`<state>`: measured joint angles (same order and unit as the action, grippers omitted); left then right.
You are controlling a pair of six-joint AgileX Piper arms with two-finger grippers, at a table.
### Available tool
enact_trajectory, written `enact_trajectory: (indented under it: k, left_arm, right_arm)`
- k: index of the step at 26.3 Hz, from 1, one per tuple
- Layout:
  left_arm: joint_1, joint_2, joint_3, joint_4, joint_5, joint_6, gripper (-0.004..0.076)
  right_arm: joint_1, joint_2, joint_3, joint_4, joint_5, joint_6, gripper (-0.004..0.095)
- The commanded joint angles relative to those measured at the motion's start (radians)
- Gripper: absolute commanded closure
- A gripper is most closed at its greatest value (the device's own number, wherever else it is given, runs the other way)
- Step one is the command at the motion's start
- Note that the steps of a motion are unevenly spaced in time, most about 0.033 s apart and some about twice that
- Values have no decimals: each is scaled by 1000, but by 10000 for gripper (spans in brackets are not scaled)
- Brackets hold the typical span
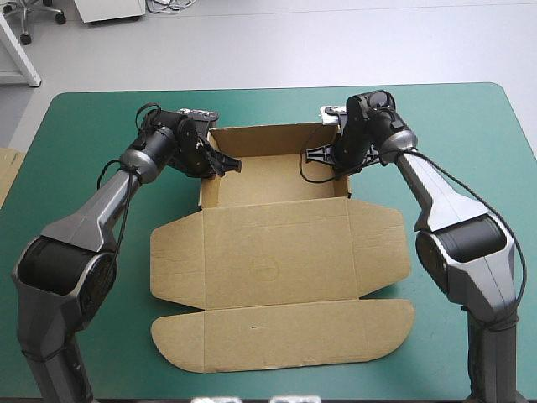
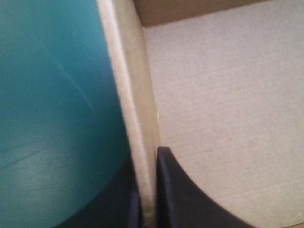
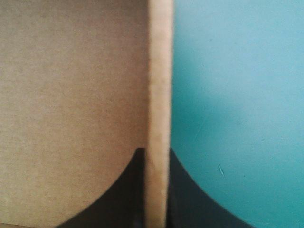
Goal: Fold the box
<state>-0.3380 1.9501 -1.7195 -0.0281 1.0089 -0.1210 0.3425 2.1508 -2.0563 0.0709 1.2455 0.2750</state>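
Box (image 1: 277, 260) at mid surface (image 1: 84, 126). Tray part on the far side with walls raised. Lid and its flaps lie flat, reaching toward the near edge. The tray's long axis runs left to right, and its two short side walls run near to far.

Left: a strip of spare board (image 1: 7, 172) shows at the surface's left edge, well apart from the work.

Left claw (image 1: 216, 164) is at the tray's left side wall (image 2: 130, 95), nearly closed, with the wall pinched between its fingers. One finger is inside over the tray floor, the other outside over the teal-green cover. The arm reaches forward from the near left, wrist bent in toward the tray.

Right claw (image 1: 323, 155) mirrors it on the right side wall (image 3: 160, 71). It is nearly closed on the board, tray floor on one side and teal-green cover on the other. The arm reaches from the near right, elbow out, wrist turned inward.

Judgement: each arm is already at its own wall, so the next move depends on both walls standing square to the floor. Uneven pull could skew the tray or crease a wall.
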Motion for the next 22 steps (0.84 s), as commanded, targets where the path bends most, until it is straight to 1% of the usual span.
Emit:
enact_trajectory:
  k: [1,9,10,12,14,16,17,18,19,20,21,22]
  left_arm:
    - [-12,-32,-26,-10,-18,48,734]
    - [-12,30,-26,22,-22,48,727]
    - [-12,30,-27,19,-22,48,715]
    - [-12,30,-31,19,-22,48,659]
    - [-12,30,-43,19,-5,48,556]
    - [-12,30,-63,21,20,48,450]
    - [-12,30,-73,28,29,48,397]
    - [-12,30,-100,28,59,48,321]
    - [-12,30,-134,28,86,48,294]
    - [-12,30,-153,28,102,48,294]
    - [-12,30,-190,28,135,52,294]
    - [-12,30,-212,28,154,52,294]
  right_arm:
    - [0,-50,-31,20,3,1,905]
    - [0,-43,-31,25,3,15,905]
    - [0,-43,-31,25,3,17,904]
    - [0,-43,-31,25,3,12,875]
    - [0,-43,-33,23,3,-7,804]
    - [0,-43,-37,19,3,-21,713]
    - [0,-43,-39,19,3,-25,661]
    - [0,-46,-43,19,3,-36,565]
    - [0,-53,-45,17,3,-38,470]
    - [0,-57,-48,17,3,-44,421]
    - [0,-66,-61,9,3,-51,347]
    - [0,-73,-65,9,3,-51,330]
